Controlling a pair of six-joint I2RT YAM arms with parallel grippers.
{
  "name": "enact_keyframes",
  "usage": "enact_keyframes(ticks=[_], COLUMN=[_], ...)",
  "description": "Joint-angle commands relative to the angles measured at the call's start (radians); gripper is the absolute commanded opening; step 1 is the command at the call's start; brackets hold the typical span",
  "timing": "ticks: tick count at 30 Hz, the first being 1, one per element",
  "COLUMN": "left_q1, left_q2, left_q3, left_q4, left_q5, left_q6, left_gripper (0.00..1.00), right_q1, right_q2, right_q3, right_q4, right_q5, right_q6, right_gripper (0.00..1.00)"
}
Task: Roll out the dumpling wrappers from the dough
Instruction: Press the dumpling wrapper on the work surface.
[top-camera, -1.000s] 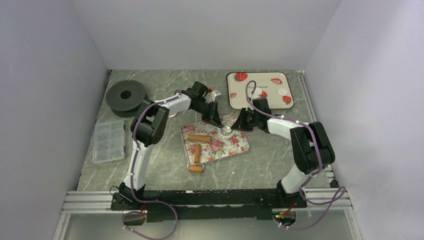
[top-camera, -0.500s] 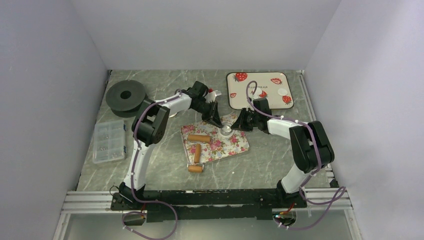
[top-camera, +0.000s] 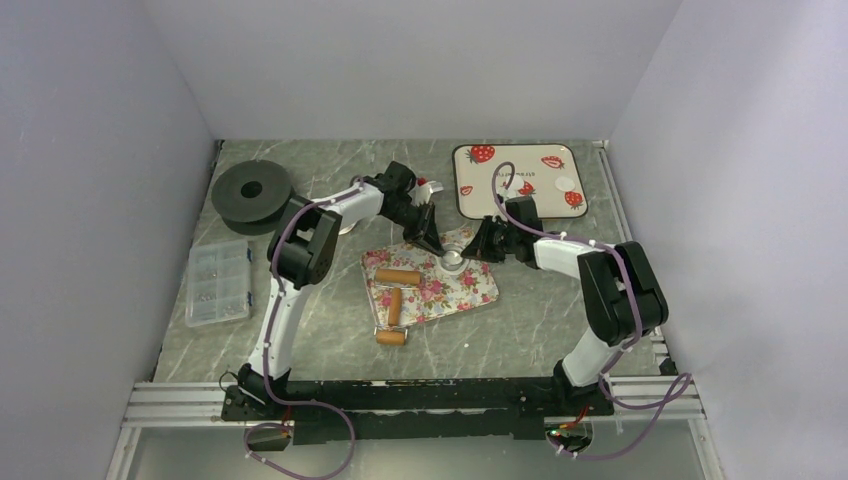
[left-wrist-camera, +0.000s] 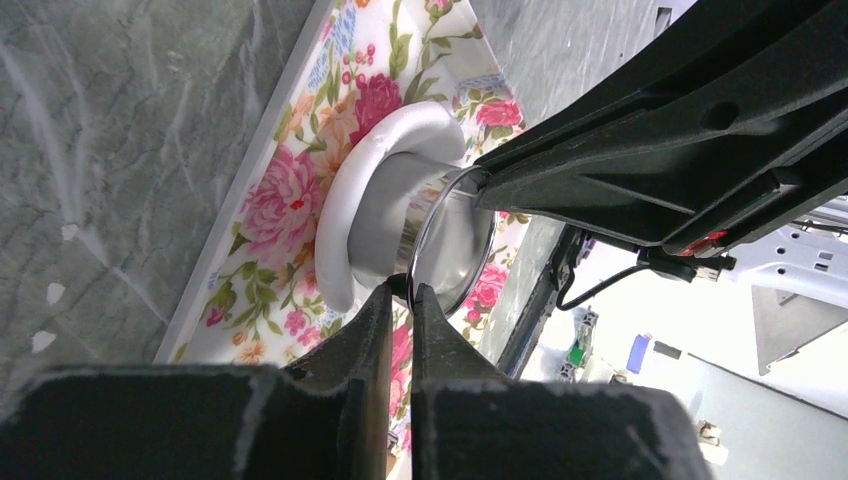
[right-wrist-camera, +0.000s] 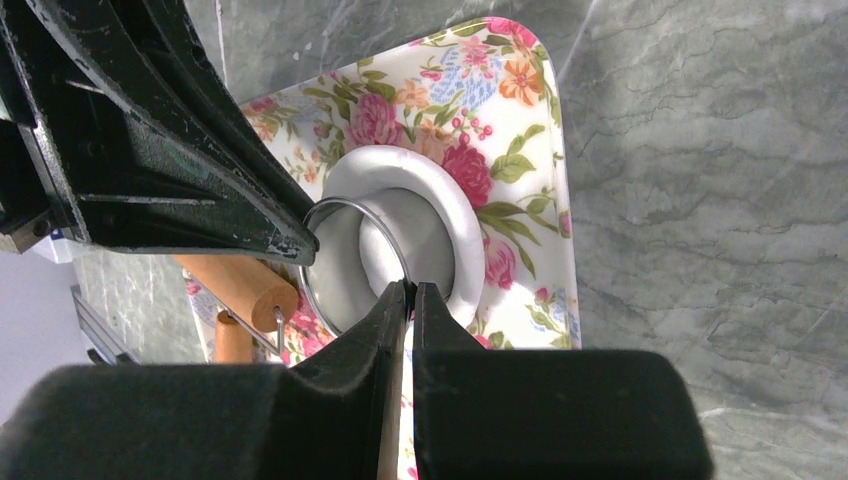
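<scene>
On a flowered rectangular tray, left gripper and right gripper each pinch a thin metal ring cutter by its rim, set into soft white dough. The dough probably tears easily, so lift it by its edges.

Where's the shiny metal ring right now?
In the top view, the metal ring cutter sits mid-table at the far end of the floral tray, ringed by white dough, its rim pinched by the left gripper and the right gripper.

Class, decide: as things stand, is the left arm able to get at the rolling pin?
Probably not yet. The left gripper is shut on the ring cutter, though the rolling pin lies nearby with nothing between.
</scene>
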Motion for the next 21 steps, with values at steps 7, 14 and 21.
enact_keyframes(ticks=[7, 14, 21], left_q1=[-0.023, -0.029, -0.082], left_q2=[0.081, 0.067, 0.048], left_q3=[-0.08, -0.042, -0.068], left_q4=[-0.043, -0.118, -0.162], left_q5=[-0.13, -0.174, -0.136], left_q6=[0.12, 0.195, 0.246], left_gripper=[0.0, 0.0, 0.0], right_q1=[0.099, 0.067, 0.03], right_q2=[0.069, 0.032, 0.023], right_q3=[-0.11, -0.086, -0.004], right_q4=[-0.058, -0.065, -0.166], right_q5=[0.156, 0.146, 0.189], right_q6=[0.032, 0.057, -0.002], right_gripper=[0.0, 0.0, 0.0])
